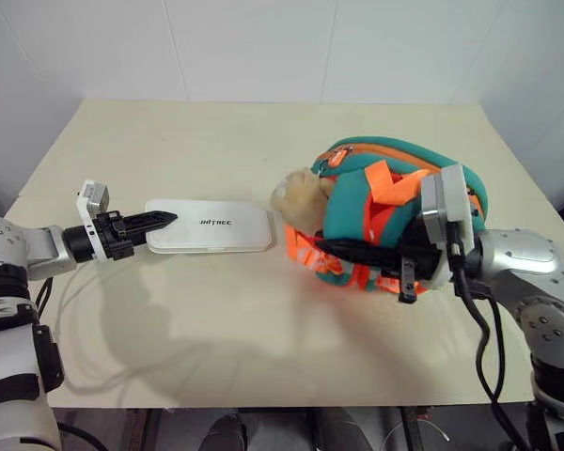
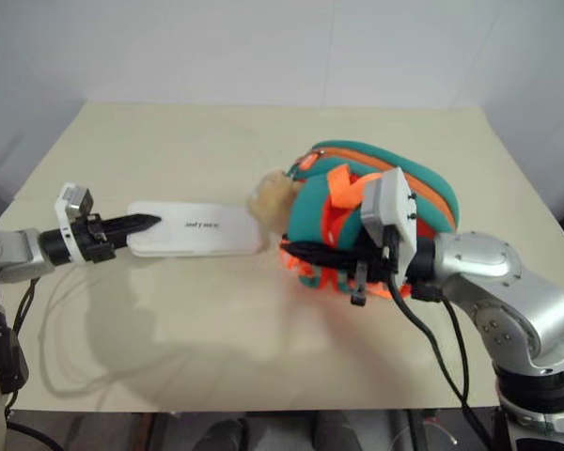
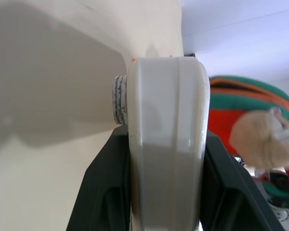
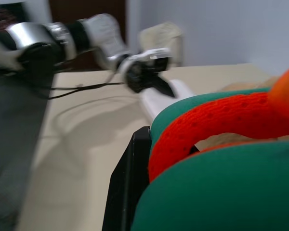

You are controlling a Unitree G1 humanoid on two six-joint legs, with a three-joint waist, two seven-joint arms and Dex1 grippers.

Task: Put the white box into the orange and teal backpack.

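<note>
The left gripper [image 1: 160, 222] is clamped on the near short end of the white box [image 1: 210, 225], one black finger above the box and one below it, as the left wrist view confirms with the box edge [image 3: 166, 144] wedged between the two fingers [image 3: 103, 192]. The box extends level from the gripper toward the orange and teal backpack [image 1: 395, 211], lettered face up, above the beige table [image 1: 216, 319]; its shadow falls on the tabletop below and nearer the robot, which indicates that the box is lifted clear of the surface. The far end of the box lies just beside the tan plush toy [image 1: 299, 195] attached to the backpack, with a small gap between them. The right gripper [image 1: 334, 246] is closed narrow on the backpack, its fingers pointing toward the robot's left and pinching the orange strap and teal fabric at the lower front of the bag. In the right wrist view, one black finger [image 4: 127, 183] stands against the teal fabric with the orange strap [image 4: 216, 125] looped over it. The backpack sits on the right half of the table, with its plush toy facing the box.
</note>
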